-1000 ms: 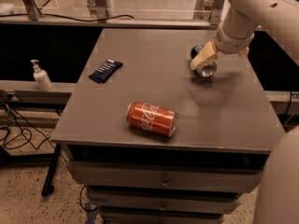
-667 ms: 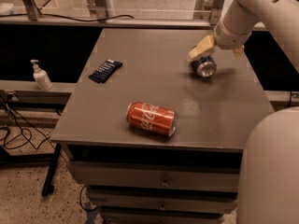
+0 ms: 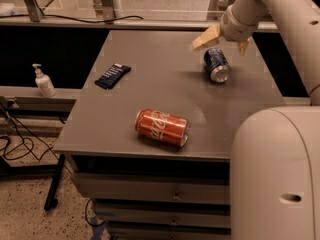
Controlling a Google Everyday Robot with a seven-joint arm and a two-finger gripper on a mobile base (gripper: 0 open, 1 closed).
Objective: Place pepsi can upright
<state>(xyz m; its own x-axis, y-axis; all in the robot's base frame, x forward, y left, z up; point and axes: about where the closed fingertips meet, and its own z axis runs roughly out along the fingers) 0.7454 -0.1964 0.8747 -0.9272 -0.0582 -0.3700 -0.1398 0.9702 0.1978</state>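
The pepsi can (image 3: pixel 216 64) is dark blue with a silver end. It lies on its side at the back right of the grey table (image 3: pixel 150 91), its silver end facing the front. My gripper (image 3: pixel 224 42) hangs just above and behind the can. It is open, with one tan finger (image 3: pixel 205 38) to the can's left and the other (image 3: pixel 244 46) to its right. The fingers do not touch the can.
An orange-red Coca-Cola can (image 3: pixel 161 127) lies on its side near the table's front edge. A flat dark blue packet (image 3: pixel 112 75) lies at the left. A white pump bottle (image 3: pixel 44 82) stands on a ledge off the table's left. My white body (image 3: pixel 275 174) fills the lower right.
My gripper has lifted up and back off the pepsi can. The can now lies uncovered on its side on the table.
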